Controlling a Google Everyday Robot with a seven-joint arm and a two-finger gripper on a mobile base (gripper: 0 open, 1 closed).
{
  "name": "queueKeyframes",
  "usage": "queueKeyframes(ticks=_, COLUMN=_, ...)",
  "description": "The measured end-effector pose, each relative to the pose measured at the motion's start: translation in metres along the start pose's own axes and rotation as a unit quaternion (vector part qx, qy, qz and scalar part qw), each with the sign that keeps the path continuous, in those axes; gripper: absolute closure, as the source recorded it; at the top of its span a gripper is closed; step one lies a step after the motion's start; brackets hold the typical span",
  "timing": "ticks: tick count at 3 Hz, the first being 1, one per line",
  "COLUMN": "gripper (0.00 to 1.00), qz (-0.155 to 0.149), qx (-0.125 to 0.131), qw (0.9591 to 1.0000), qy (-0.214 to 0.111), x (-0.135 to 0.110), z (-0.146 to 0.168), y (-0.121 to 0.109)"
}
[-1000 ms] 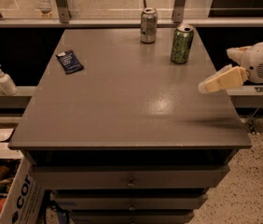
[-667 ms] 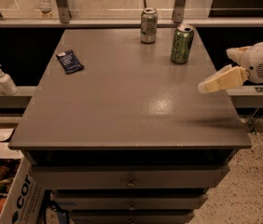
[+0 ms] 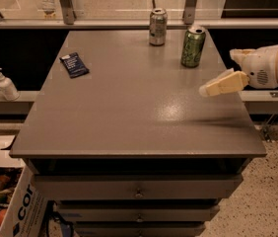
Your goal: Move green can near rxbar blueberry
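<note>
The green can [image 3: 193,46] stands upright at the table's far right, with a bright green patterned body and a silver top. The rxbar blueberry [image 3: 74,64], a flat dark navy wrapper, lies at the far left of the table [image 3: 129,122]. My gripper [image 3: 218,73] hovers over the table's right edge, in front of and to the right of the green can and apart from it. It is open and empty, with one cream finger [image 3: 223,84] pointing left.
A silver-grey can [image 3: 157,26] stands at the table's far edge, left of the green can. A soap dispenser [image 3: 4,84] sits on a ledge to the left. A cardboard box [image 3: 11,201] with clutter is on the floor at lower left. Drawers are below the tabletop.
My gripper has shifted slightly left, further over the table. The cans and the bar have not moved.
</note>
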State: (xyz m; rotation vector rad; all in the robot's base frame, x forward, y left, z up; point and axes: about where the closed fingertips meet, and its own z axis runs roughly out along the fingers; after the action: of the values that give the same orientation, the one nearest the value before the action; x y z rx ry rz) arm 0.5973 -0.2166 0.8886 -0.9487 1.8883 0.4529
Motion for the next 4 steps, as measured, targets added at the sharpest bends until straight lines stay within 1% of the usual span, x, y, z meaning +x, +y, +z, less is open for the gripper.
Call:
queueKeyframes(ticks=1, gripper=0.0, qz=-0.015, qx=0.023, qw=0.9988, qy=-0.04, x=-0.006, z=0.027, y=-0.026)
queueKeyframes(ticks=2, gripper=0.0, qz=-0.011, qx=0.041, qw=0.9969, qy=-0.065, x=-0.01, z=0.056, y=-0.055)
queueKeyframes(ticks=3, gripper=0.0, qz=0.01, qx=0.051, qw=0.9945, qy=-0.091, x=-0.015, z=0.086, y=-0.078)
queueKeyframes(ticks=4, gripper=0.0, qz=0.032, qx=0.05, qw=0.9915, qy=-0.116, x=-0.025, z=0.112, y=-0.091)
